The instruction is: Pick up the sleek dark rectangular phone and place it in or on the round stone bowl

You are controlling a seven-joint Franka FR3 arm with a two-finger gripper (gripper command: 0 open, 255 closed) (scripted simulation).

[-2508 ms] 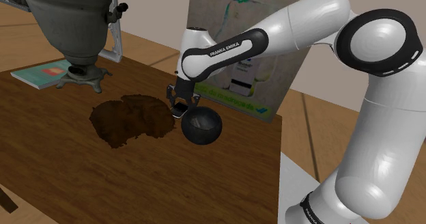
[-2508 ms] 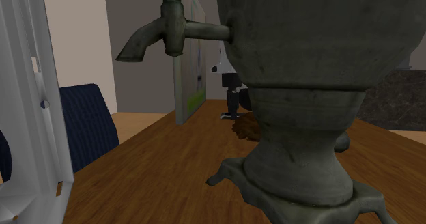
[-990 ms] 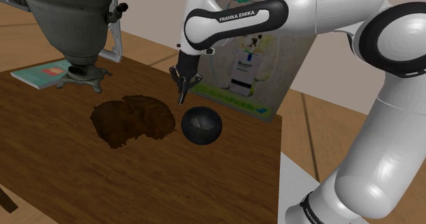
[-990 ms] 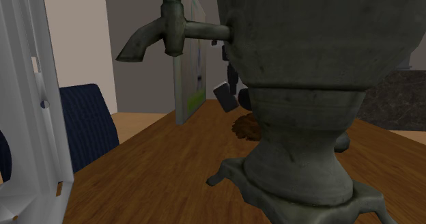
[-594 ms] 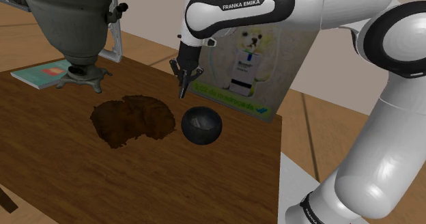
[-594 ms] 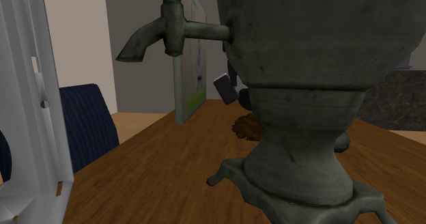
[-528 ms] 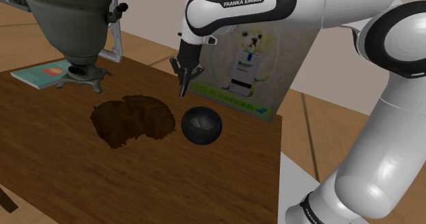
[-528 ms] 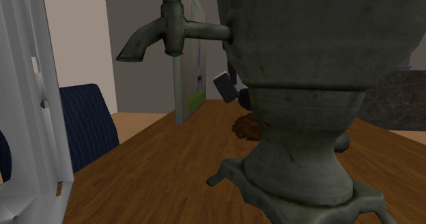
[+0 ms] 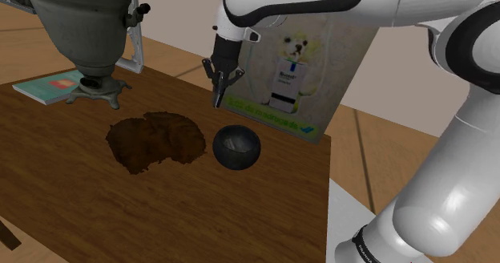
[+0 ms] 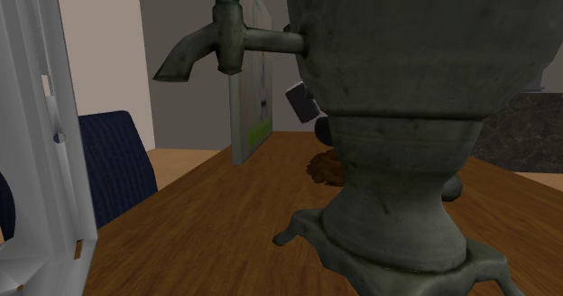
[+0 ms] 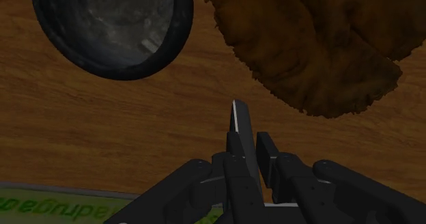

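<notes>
The dark rectangular phone [image 11: 238, 135] stands edge-on between my black fingers, clasped by them. My gripper [image 9: 218, 95] hangs in the air, shut on the phone [image 9: 217, 101], above the table's far side, behind and a little toward the shoulder view's left of the round dark bowl [image 9: 236, 147]. The bowl sits upright on the wooden table [image 9: 96, 205], and the wrist view looks down into the bowl [image 11: 112, 24]. In the second exterior view the phone [image 10: 303, 102] shows as a tilted dark slab beside the big urn.
A rough brown patch [image 9: 152, 139] lies on the table beside the bowl. A large metal urn with a tap [image 9: 80, 29] stands at the far left next to a teal book [image 9: 50, 86]. A picture board [image 9: 296, 69] leans behind the bowl. A blue chair [image 10: 117, 163] is nearby.
The arm has risen over the last second, carrying the phone higher above the table. The bowl and the brown patch have stayed put.
</notes>
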